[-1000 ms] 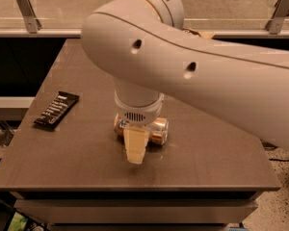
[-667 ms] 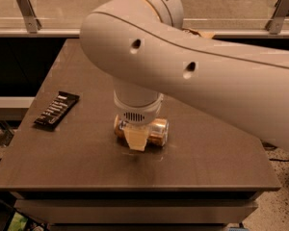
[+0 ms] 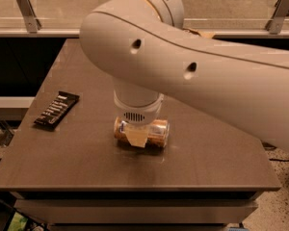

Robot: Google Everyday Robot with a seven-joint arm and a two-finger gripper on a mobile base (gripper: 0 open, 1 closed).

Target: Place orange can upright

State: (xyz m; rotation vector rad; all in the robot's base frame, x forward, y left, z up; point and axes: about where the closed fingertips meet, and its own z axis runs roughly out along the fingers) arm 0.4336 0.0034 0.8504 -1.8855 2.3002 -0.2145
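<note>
**Orange can on its side beneath the gripper**

Camera view: the gripper is lowered over the orange can, which lies on its side mid-table. Whether it clamps the can cannot be told. Bare table surrounds them. The front edge is near, and a black packet lies well apart.

Hand over can, packet well left.
</note>
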